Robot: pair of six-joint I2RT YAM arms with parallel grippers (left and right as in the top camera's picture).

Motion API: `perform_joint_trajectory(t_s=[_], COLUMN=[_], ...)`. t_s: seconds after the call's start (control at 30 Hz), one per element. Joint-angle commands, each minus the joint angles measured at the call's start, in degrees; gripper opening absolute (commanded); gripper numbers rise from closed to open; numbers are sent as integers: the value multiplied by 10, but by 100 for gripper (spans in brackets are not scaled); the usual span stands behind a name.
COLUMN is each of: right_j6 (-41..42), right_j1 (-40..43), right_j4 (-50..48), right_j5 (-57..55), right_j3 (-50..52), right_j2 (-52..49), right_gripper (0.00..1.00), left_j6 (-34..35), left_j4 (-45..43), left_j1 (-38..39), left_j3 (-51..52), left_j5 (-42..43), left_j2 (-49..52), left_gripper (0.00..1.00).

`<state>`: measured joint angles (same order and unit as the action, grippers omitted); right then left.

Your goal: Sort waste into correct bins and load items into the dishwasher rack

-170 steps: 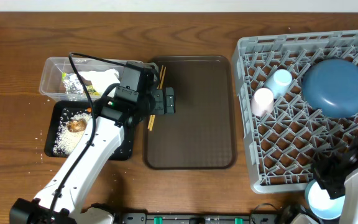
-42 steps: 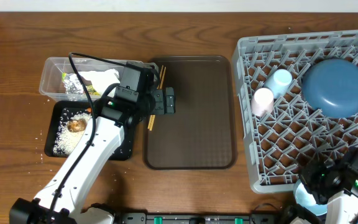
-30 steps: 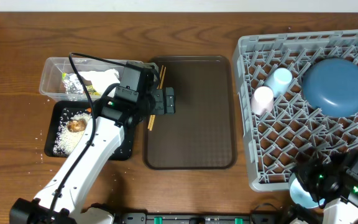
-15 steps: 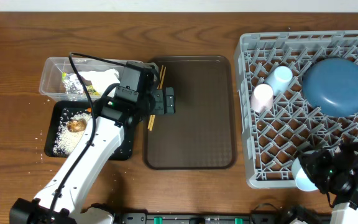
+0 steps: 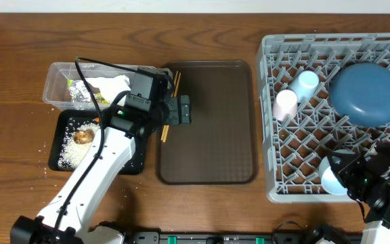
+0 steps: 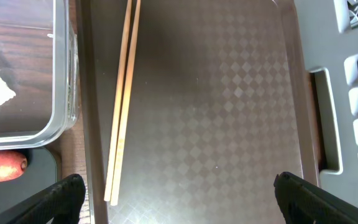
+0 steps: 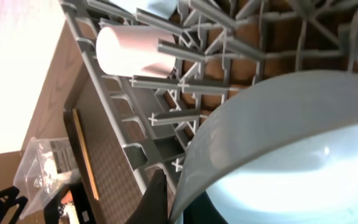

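Right claw point(image 5: 346, 177) holding light blue bowl point(image 5: 330, 181), grey rack point(image 5: 270, 102) beneath

You have a brown serving tray point(image 5: 215, 129) lying flat near the middle of the wooden table point(image 5: 12, 61), its long sides running toward the far edge. The left wrist view shows you its raised rim and diamond-patterned surface. A pale wall strip point(image 5: 181, 5) borders the table's far edge.

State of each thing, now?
Left gripper, open.
Right gripper, shut on light blue bowl at grey lattice rack edge.
Pale pink cup, lying in rack.
Light blue cup, in rack.
Round dark-blue bowl, in rack.
Wooden chopsticks, flat on brown tray.
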<state>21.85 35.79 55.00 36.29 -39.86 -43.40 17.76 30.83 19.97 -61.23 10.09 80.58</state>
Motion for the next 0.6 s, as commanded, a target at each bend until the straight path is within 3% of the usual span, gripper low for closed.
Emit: perform_joint_trajectory(t_s=[0.0,0.13,0.37,0.57], right_j6=[-18,-12,-46,-63], right_j1=[-6,-6,-6,-6], right_j4=[-32,-60,-60,-83], right_j5=[61,72,-31,-40], right_j3=[-14,-14,-14,-14], right_j2=[-3,-14,-69,-125], right_gripper=[1,1,1,1], left_j6=[-5,-5,-5,-5], left_j4=[0,0,0,0], left_j1=[-2,-2,-2,-2], left_j3=[-15,-15,-15,-15], left_j5=[-7,-7,-7,-7], left_j2=[5,5,5,5], left_gripper=[98,98,98,98])
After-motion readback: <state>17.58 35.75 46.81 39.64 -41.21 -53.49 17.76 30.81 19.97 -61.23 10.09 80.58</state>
